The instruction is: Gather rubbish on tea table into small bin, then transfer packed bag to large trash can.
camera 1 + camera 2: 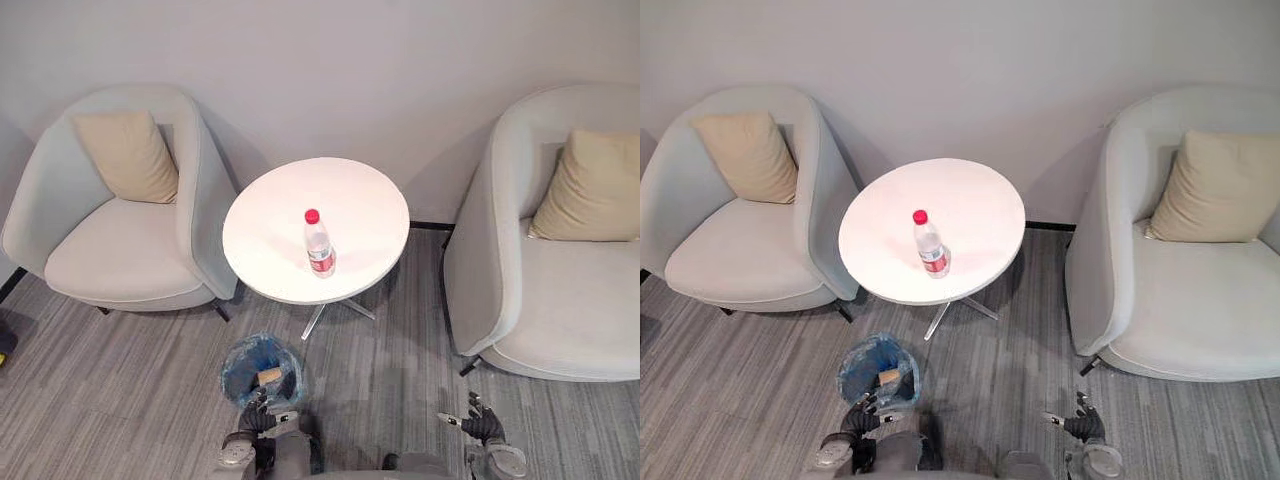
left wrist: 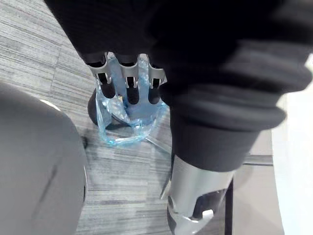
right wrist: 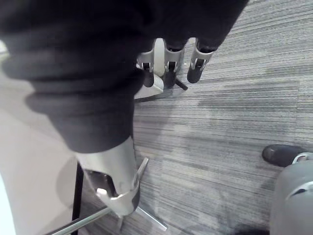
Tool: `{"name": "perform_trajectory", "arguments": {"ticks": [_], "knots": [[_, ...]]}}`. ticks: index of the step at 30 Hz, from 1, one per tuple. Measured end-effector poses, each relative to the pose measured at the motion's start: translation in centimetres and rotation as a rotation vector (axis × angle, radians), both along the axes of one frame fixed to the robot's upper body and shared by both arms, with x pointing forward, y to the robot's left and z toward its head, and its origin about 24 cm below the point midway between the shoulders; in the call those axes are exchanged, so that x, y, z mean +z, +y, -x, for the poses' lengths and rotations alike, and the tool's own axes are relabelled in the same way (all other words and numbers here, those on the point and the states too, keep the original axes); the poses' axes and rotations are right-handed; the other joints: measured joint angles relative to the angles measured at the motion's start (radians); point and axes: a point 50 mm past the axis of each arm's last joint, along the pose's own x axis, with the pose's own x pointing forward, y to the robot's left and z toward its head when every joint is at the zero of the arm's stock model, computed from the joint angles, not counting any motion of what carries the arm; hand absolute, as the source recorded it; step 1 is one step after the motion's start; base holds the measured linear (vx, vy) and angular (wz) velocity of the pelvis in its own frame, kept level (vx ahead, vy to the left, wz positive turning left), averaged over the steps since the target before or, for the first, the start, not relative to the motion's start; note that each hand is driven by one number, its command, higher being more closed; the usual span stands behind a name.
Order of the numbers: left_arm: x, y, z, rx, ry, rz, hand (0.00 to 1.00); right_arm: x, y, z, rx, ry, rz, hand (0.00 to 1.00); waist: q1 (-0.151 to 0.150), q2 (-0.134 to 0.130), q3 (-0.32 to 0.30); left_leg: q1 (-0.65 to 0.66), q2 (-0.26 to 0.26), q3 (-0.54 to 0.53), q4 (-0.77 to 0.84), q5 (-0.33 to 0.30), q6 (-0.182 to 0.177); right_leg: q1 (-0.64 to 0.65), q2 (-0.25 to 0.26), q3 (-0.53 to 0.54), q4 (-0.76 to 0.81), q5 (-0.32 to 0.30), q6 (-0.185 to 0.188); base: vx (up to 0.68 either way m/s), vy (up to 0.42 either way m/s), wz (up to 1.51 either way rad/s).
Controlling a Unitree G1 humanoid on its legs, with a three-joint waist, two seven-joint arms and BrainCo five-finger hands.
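At the far left we see a pale armchair (image 1: 120,255) with a beige cushion (image 1: 128,155) leaning in its back corner. Next, on the grey carpet (image 1: 120,400) in front of the table, stands the small bin (image 1: 233,372), lined with a blue bag; a small brown piece of rubbish (image 1: 269,376) lies inside it.

Our left hand (image 1: 256,414) hangs low just at the near rim of the bin. In the left wrist view its fingers (image 2: 128,90) run straight and side by side, pointing down over the blue bag (image 2: 128,132), thumb apart, with nothing held between them.

Further along is the round white tea table (image 1: 360,195). A clear plastic bottle (image 1: 319,245) with a red cap stands upright near its middle, slightly toward the near edge, well apart from both hands.

Our right hand (image 1: 482,420) is low over bare carpet, near the front foot of the right-hand chair. In the right wrist view we find its fingers (image 3: 195,69) loosely extended and apart from the thumb, empty, pointing down toward the floor.

At the far right sits a second pale armchair (image 1: 570,320), also with a beige cushion (image 1: 595,185) against its back.
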Motion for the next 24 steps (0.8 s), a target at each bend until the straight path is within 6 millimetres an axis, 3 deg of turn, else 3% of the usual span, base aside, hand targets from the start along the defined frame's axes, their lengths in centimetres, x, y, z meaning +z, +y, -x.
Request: {"name": "perform_trajectory", "arguments": {"ticks": [3, 6, 9, 11, 13, 14, 15, 16, 17, 20, 24], "knots": [[0.1, 0.5, -0.3, -0.013, -0.003, -0.018, 0.0, -0.1, 0.2, -0.1, 0.005, 0.006, -0.004, 0.0, -0.006, -0.051, -0.007, 0.011, -0.062, 0.005, -0.013, -0.031, 0.034, 0.011, -0.058, 0.003, -0.012, -0.022, 0.035, 0.28, 0.145, 0.04], [-0.2, 0.4, 0.3, -0.022, 0.024, -0.017, 0.0, 0.0, 0.0, -0.4, 0.018, 0.002, 0.007, 0.0, -0.007, -0.051, -0.011, 0.073, -0.11, 0.018, -0.037, -0.092, 0.051, -0.014, -0.112, 0.046, 0.137, -0.054, 0.077, 0.23, 0.14, -0.03], [-0.3, 0.9, 0.7, -0.032, 0.037, -0.034, 0.0, -0.1, 0.7, -0.8, 0.036, -0.003, -0.01, 0.0, -0.021, -0.046, -0.017, 0.153, -0.131, -0.003, -0.068, -0.109, 0.071, -0.103, -0.141, 0.074, 0.404, -0.068, 0.083, 0.24, 0.095, 0.18], [-0.2, 1.2, 0.6, -0.042, 0.035, -0.046, 0.0, 0.0, 0.7, -0.9, 0.042, -0.004, -0.006, 0.0, -0.031, -0.046, -0.02, 0.168, -0.125, -0.029, -0.062, -0.118, 0.07, -0.146, -0.126, 0.088, 0.416, -0.112, 0.066, 0.26, -0.016, 0.49], [-0.2, 1.2, 0.5, -0.041, 0.035, -0.046, 0.0, 0.1, 0.5, -1.0, 0.043, -0.006, 0.001, 0.0, -0.046, -0.032, -0.021, 0.17, -0.096, -0.063, -0.057, -0.117, 0.068, -0.204, -0.076, 0.104, 0.372, -0.127, 0.057, 0.24, -0.108, 0.53], [-0.1, 1.2, 0.2, -0.042, 0.027, -0.048, 0.0, 0.1, 0.4, -0.9, 0.042, -0.005, 0.002, 0.0, -0.045, -0.027, -0.022, 0.172, -0.075, -0.084, -0.051, -0.115, 0.06, -0.234, -0.04, 0.133, 0.295, -0.121, 0.055, 0.25, -0.176, 0.58], [-0.1, 1.8, 0.6, -0.041, 0.037, -0.063, 0.0, 0.0, 0.5, -0.8, 0.041, -0.004, 0.0, 0.0, -0.044, -0.043, -0.03, 0.183, -0.078, -0.103, -0.051, -0.115, 0.039, -0.225, -0.031, 0.156, 0.154, -0.036, 0.048, 0.21, -0.153, 0.58], [-0.1, 2.1, 0.7, -0.042, 0.037, -0.07, 0.0, -0.1, 0.6, -0.5, 0.038, 0.003, -0.003, 0.0, -0.043, -0.067, -0.039, 0.188, -0.094, -0.114, -0.05, -0.123, 0.025, -0.23, -0.045, 0.168, 0.1, 0.087, 0.042, 0.23, -0.181, 0.58], [-0.4, 1.5, 0.9, -0.039, 0.051, -0.054, 0.0, -0.2, 0.0, -0.2, 0.029, 0.023, 0.009, 0.0, -0.044, -0.053, -0.039, 0.206, -0.077, -0.141, -0.056, -0.14, 0.0, -0.221, -0.033, 0.151, 0.127, 0.097, 0.025, 0.21, -0.186, 0.29], [-0.6, 0.8, 1.5, -0.033, 0.066, -0.03, 0.0, 0.0, -0.3, -0.5, 0.032, 0.011, 0.021, 0.0, -0.04, -0.023, -0.054, 0.207, -0.032, -0.143, -0.062, -0.141, -0.01, -0.186, 0.011, 0.141, 0.056, 0.112, 0.002, 0.15, -0.174, 0.04], [-0.7, 0.8, 1.7, -0.031, 0.071, -0.029, 0.0, -0.2, -0.3, 0.0, 0.027, 0.024, 0.018, 0.0, -0.042, -0.023, -0.058, 0.224, 0.001, -0.156, -0.094, -0.137, -0.039, -0.153, 0.047, 0.128, -0.002, 0.128, -0.02, 0.01, -0.091, 0.02]]}}
